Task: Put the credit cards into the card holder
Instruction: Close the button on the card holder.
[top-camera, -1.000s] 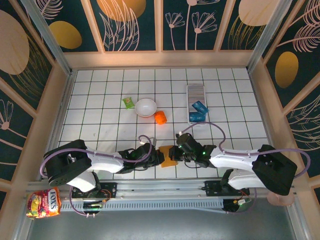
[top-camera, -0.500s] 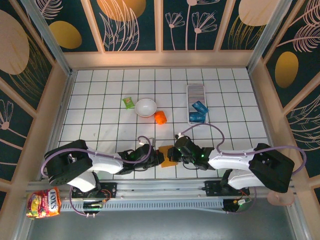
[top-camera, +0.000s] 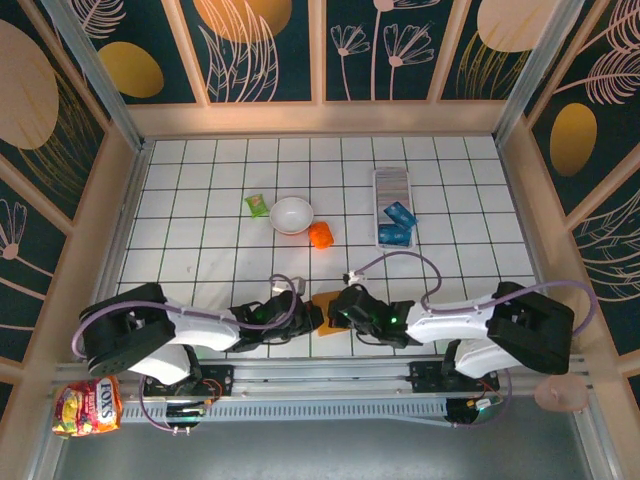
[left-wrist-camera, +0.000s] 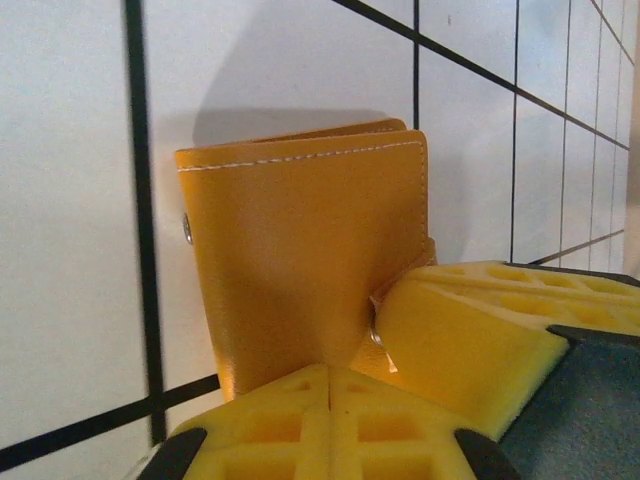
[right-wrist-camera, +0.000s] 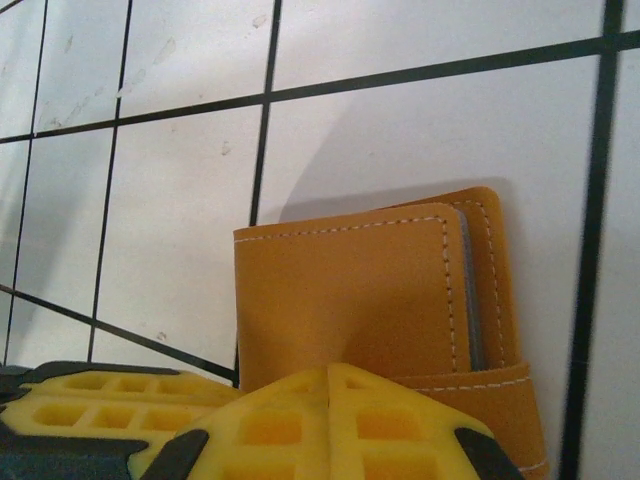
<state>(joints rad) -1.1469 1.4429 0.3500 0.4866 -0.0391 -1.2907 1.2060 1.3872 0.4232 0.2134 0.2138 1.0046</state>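
Sweet bag (top-camera: 88, 405) lettered FOX'S, beyond the near left corner of the tabletop (top-camera: 200, 230). Left pincer (left-wrist-camera: 330, 375) and right pincer (right-wrist-camera: 330, 370): each clenched, tips against tan wallet (left-wrist-camera: 300, 260). Blue packets (top-camera: 397, 214) rest in grey tray (top-camera: 391, 182), far right.

A tan-orange leather wallet (top-camera: 328, 312) (left-wrist-camera: 300, 260) (right-wrist-camera: 350, 300), folded and edged in white stitching, sits near the front of the white gridded table (top-camera: 200, 200). Farther back, a white bowl (top-camera: 292, 215) stands between a green packet (top-camera: 257, 204) and a small orange object (top-camera: 320, 235). A red-and-yellow candy bag (top-camera: 88, 405) lies off the table's near-left corner
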